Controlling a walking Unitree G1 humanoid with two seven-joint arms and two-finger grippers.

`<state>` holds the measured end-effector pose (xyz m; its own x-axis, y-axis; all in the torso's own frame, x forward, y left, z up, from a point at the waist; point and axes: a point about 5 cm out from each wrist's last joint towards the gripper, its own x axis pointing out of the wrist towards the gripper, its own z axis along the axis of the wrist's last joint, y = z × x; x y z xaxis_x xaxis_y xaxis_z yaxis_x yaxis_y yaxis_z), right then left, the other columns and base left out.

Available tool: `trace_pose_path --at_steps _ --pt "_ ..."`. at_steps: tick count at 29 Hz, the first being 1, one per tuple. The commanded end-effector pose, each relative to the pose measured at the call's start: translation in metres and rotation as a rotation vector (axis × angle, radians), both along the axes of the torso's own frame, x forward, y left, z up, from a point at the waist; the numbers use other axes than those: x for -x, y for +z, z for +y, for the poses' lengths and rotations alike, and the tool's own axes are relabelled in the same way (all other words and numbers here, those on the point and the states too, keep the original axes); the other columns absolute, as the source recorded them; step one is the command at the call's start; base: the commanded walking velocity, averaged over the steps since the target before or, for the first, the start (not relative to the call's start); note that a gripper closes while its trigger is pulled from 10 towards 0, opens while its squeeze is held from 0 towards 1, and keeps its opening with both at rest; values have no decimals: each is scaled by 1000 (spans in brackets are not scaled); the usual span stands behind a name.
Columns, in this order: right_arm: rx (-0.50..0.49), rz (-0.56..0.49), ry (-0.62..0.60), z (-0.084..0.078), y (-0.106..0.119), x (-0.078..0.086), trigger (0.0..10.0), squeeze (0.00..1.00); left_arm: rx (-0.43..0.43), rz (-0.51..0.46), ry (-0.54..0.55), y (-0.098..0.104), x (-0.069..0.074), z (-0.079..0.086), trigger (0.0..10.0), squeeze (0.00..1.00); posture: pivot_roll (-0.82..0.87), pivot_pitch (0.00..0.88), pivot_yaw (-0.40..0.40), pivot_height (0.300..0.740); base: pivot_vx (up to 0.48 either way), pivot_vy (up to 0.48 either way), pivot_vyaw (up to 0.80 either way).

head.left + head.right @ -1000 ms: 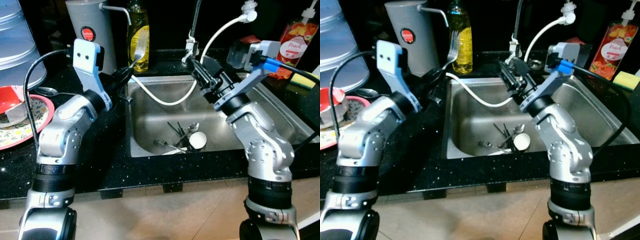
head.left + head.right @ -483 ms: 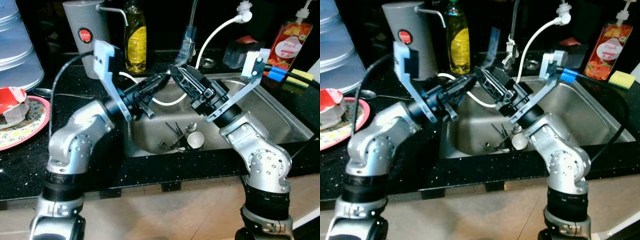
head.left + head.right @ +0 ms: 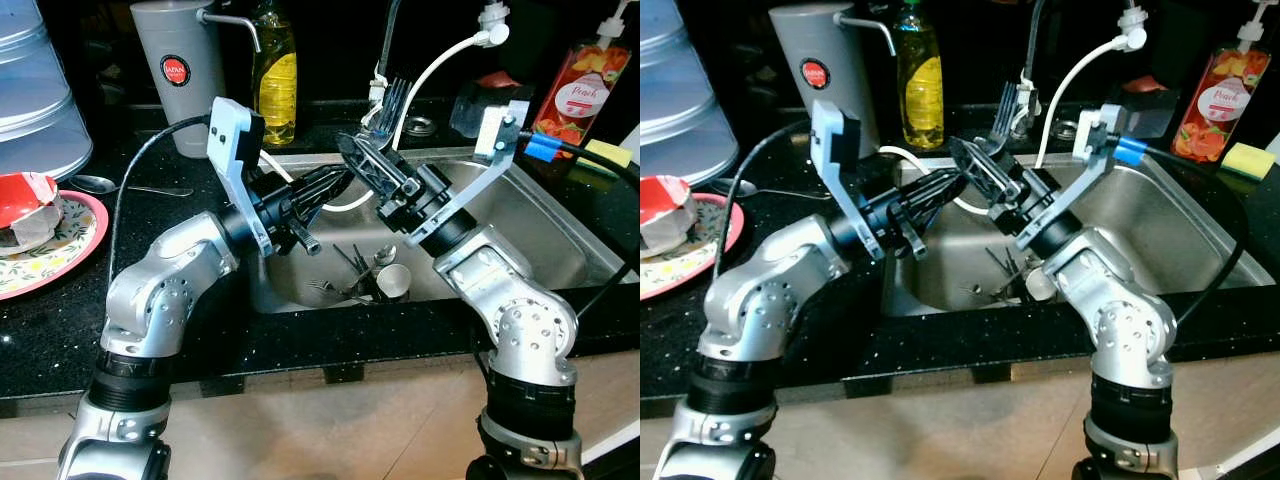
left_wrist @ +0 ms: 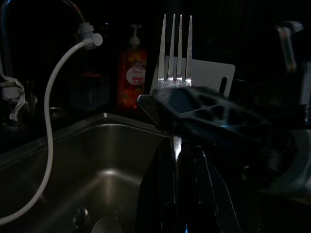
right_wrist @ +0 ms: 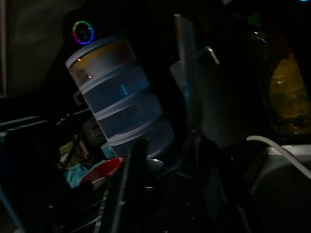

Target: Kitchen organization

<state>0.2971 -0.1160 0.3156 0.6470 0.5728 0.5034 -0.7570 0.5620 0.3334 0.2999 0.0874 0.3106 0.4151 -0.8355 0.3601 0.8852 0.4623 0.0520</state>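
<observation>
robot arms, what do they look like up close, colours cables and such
Both arms are silver with rounded jointed segments and black collars. Each wrist carries a pale blue-white camera bracket. A black cable loops from the left one; the right has a blue connector. The left tool and right tool have long black fingers.

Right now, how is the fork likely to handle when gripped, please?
The fork looks metal: probably stiff and light. Its glossy, thin handle may slip or pivot in the left pincer; the right pincer is alongside.

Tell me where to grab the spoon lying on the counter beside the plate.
Grip the spoon mid-handle, coming straight down from above and closing across it. It lies flat on the counter, with its thin handle free and its bowl near the plate.
</observation>
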Motion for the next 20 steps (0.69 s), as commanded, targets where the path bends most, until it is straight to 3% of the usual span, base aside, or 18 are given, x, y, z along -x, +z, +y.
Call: trace_pose_path --at_steps 1,10,11,12,13,14,15,19,20 --pt "-9 4 -4 -2 2 0 0 0 -25 -17 4 0 4 0 10000 0 -95 103 0 740 0 0 0" --pt "-19 6 4 -2 3 1 0 0 -59 -37 49 -1 2 -2 10000 0 -94 101 -1 740 0 0 0" --pt "-16 11 -1 -2 3 0 3373 0 -71 -45 59 -1 1 -3 10000 0 -94 101 -1 740 0 0 0" --pt "-14 15 -4 -2 3 -1 3373 0 -79 -50 64 -2 1 -4 10000 0 -94 101 -1 740 0 0 0" --pt "-8 19 -9 -2 3 -1 10000 0 -62 -34 78 -1 -1 -4 10000 694 -94 101 -1 740 0 0 0" --pt "-4 22 -13 -2 2 -2 10000 0 -50 -22 88 -1 -2 -4 10000 694 -94 101 -1 740 0 0 0" --pt "10 20 -16 -1 2 -2 10000 0 -34 -3 103 0 -5 -3 10000 1000 -94 101 -1 740 0 0 0" --pt "37 17 -30 -1 0 -3 10000 0 3 8 118 4 -9 0 10000 1000 -94 101 -1 740 0 0 0" --pt "125 41 -149 -6 -9 -13 10000 0 132 30 79 15 -7 12 10000 0 -95 98 0 740 0 0 0"
